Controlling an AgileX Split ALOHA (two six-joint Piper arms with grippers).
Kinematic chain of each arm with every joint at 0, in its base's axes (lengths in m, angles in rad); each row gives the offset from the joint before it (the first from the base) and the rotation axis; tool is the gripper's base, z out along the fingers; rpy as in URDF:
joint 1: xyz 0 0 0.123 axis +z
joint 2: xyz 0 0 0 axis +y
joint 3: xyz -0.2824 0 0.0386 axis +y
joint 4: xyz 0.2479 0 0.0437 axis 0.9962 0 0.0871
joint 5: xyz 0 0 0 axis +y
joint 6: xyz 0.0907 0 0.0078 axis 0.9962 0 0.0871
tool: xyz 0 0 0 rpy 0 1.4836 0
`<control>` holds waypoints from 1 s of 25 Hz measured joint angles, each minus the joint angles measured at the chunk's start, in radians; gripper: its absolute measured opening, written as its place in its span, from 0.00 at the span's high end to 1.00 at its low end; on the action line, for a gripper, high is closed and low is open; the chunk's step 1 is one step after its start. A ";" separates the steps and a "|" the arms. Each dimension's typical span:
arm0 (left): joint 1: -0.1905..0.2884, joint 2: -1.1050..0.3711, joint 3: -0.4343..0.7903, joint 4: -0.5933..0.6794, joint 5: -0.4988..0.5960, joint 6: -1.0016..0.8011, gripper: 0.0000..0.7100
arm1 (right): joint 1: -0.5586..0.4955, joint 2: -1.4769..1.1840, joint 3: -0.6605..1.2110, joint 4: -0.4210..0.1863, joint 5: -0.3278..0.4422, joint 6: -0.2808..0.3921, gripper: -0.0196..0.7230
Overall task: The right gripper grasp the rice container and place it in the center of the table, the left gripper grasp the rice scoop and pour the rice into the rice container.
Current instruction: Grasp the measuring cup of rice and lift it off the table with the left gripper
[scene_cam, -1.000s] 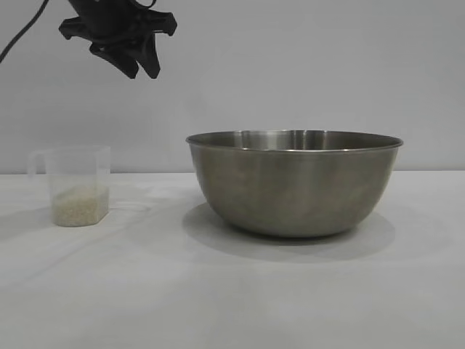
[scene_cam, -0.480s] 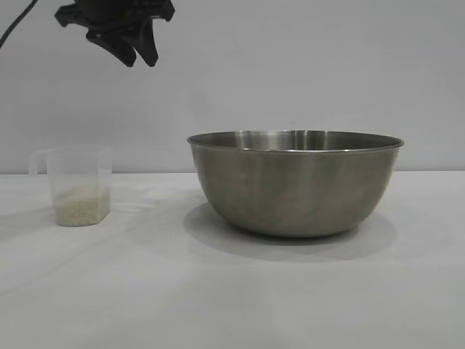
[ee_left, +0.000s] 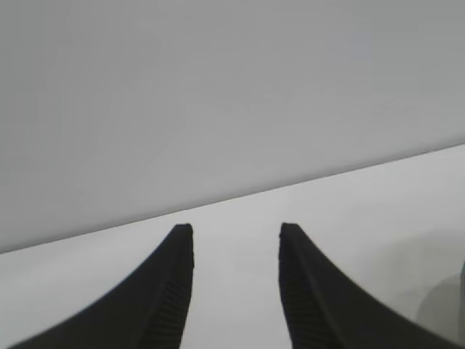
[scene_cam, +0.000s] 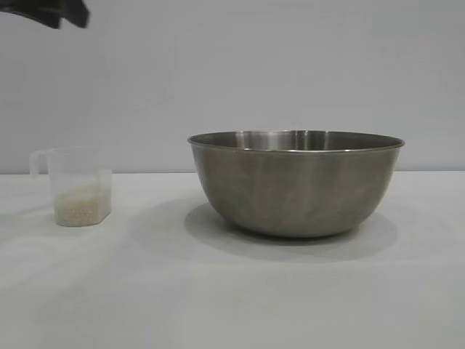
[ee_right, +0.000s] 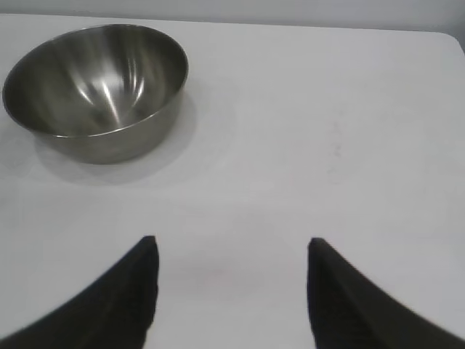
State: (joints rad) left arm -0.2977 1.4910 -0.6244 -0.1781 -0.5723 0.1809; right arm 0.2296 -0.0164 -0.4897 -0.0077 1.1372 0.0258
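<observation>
Left gripper [ee_left: 236, 240]: we saw its jaws apart, empty.
Right gripper [ee_right: 231, 251]: jaws apart, empty.
Rice container [scene_cam: 296, 182]: mid-table [scene_cam: 232, 305].

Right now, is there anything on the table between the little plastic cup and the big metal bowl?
No. In the exterior view, only bare white table lies between the rice scoop and the rice container.

— What's different from a second ago?
— The left pincer [scene_cam: 45, 13]. It hung well into the exterior view then, above and a little to the right of the rice scoop [scene_cam: 75, 187], claws pointing down.
— And now?
— It has drawn up and off toward the top left corner; only a dark sliver of it shows at the upper edge.
</observation>
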 joint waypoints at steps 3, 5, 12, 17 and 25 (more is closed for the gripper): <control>0.000 -0.009 0.099 -0.017 -0.075 0.001 0.64 | 0.000 0.000 0.000 0.000 0.000 0.000 0.44; 0.000 -0.010 0.145 -0.027 -0.114 0.001 0.64 | 0.000 0.000 0.000 0.000 0.000 0.000 0.44; 0.000 -0.008 0.317 -0.094 -0.305 -0.047 0.64 | 0.000 0.000 0.000 0.000 0.000 -0.002 0.44; 0.000 0.076 0.352 -0.037 -0.369 -0.049 0.64 | 0.000 0.000 0.000 0.000 0.000 -0.002 0.44; 0.000 0.315 0.352 0.039 -0.535 -0.074 0.64 | 0.000 0.000 0.000 0.000 0.000 -0.002 0.20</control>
State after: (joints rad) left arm -0.2977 1.8059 -0.2723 -0.1392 -1.1068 0.1073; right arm 0.2296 -0.0164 -0.4897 -0.0077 1.1372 0.0234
